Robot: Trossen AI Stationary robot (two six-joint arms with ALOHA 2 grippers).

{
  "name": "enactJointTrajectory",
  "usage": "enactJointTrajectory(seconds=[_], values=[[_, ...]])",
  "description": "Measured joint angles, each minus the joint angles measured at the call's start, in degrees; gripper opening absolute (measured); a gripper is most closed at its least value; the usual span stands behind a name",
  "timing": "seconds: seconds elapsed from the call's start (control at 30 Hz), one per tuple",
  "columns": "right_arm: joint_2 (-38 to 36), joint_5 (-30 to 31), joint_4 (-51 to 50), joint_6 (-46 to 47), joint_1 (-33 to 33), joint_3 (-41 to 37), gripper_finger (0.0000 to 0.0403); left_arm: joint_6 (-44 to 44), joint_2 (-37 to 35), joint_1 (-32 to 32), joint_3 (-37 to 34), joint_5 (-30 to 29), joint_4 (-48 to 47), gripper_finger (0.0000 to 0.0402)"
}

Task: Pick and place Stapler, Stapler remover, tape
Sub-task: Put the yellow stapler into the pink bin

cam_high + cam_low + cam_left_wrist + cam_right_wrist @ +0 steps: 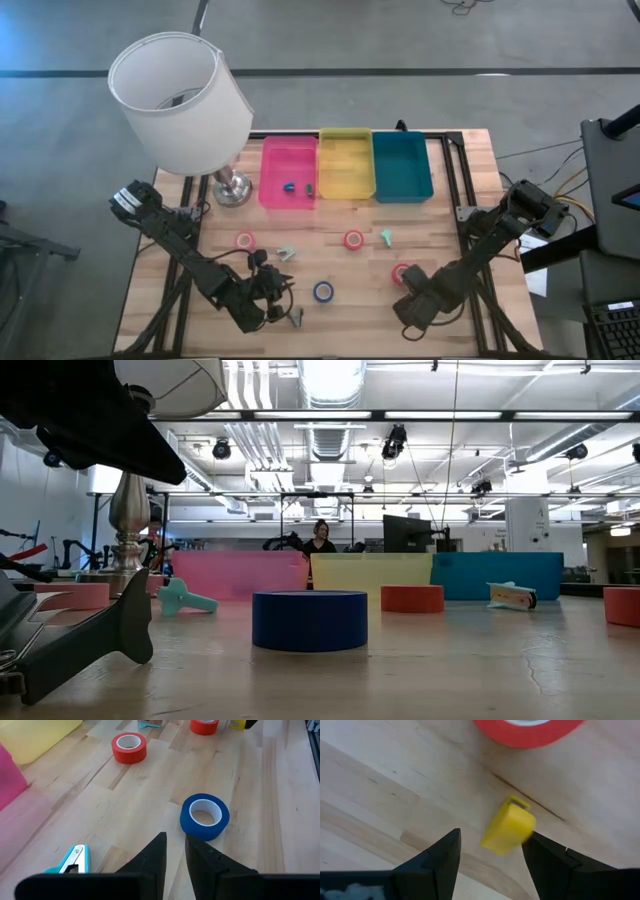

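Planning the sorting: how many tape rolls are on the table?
4: a pink roll near the lamp base, a red roll mid-table, a blue roll at the front, a fourth roll by the right gripper.

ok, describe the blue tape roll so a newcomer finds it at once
Start at the three bins along the table's far edge: pink, yellow, teal. Come straight toward the near edge from the pink-yellow seam, past the loose red rolls. The blue tape roll lies flat there, the only dark blue ring among red ones.
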Motion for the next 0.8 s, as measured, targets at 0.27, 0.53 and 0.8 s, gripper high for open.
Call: enactJointTrajectory(seconds=[0.27,0.53,0.8], values=[[-0.34,-0.41,3.86,0.0,-1.19,-4.37,0.0203,0.12,0.0,0.2,0.0,-0.01,0.06,0.0073],[-0.16,-0.36,4.59,-4.19,-1.3,-4.02,0.0173,0.46,0.0,0.55,0.0,-0.02,0.02,0.0073],[0.03,-0.77,3.72,-10.61,-1.96,-3.06,0.008,1.44,0.0,0.55,0.0,-0.06,-0.05,0.0073]])
